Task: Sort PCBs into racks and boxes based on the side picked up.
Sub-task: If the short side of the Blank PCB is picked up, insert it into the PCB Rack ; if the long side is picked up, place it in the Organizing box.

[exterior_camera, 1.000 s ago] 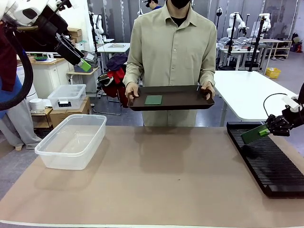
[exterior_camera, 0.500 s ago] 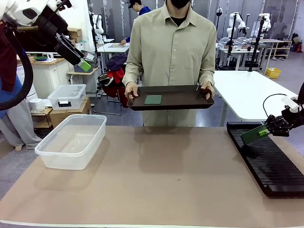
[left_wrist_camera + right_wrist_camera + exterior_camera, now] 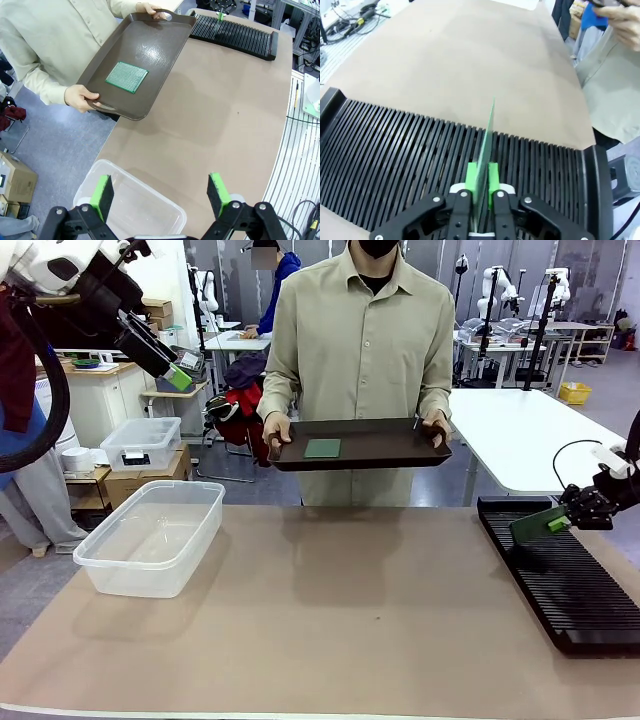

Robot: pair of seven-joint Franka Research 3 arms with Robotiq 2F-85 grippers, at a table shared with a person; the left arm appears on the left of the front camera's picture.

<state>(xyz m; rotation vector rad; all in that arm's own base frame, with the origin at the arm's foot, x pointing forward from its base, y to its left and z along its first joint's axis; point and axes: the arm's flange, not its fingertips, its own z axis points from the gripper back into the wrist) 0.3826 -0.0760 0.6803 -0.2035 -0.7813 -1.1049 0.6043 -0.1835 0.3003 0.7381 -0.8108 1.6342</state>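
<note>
**One PCB clamped over the rack, one lying on the tray**

At the right edge of the front view, the right pincer [image 3: 560, 522] has its green pads closed on the gripped PCB [image 3: 530, 527]. This thin, dull green board slants down toward the picture's left, above the upper end of the rack [image 3: 570, 590]. From the right wrist, the same pincer [image 3: 481, 175] holds the board [image 3: 489, 130] edge-on, so it reads as a narrow green sliver in line with the slots. The rack [image 3: 395, 150] is matte black, long and flat, ribbed with many narrow parallel grooves. Whether the board's lower edge sits in a groove cannot be told.

The left pincer [image 3: 175, 372] hangs in the upper left of the front view with nothing in it. In its wrist view the left pincer [image 3: 161, 192] has its pads spread wide above the tub [image 3: 125, 172].

That tub [image 3: 130, 575] is clear, translucent plastic with a rounded rim and no lid. It stands at the left of the tan, smooth bench [image 3: 330, 620].

At upper centre, a person in a beige shirt holds a dark brown glossy tray [image 3: 380, 445] by its handles with both hands [image 3: 277, 430]. The flat PCB [image 3: 323, 449] lies on the tray's left part. Seen from the left wrist, this board [image 3: 127, 77] has a fine dotted grid on its face.
</note>
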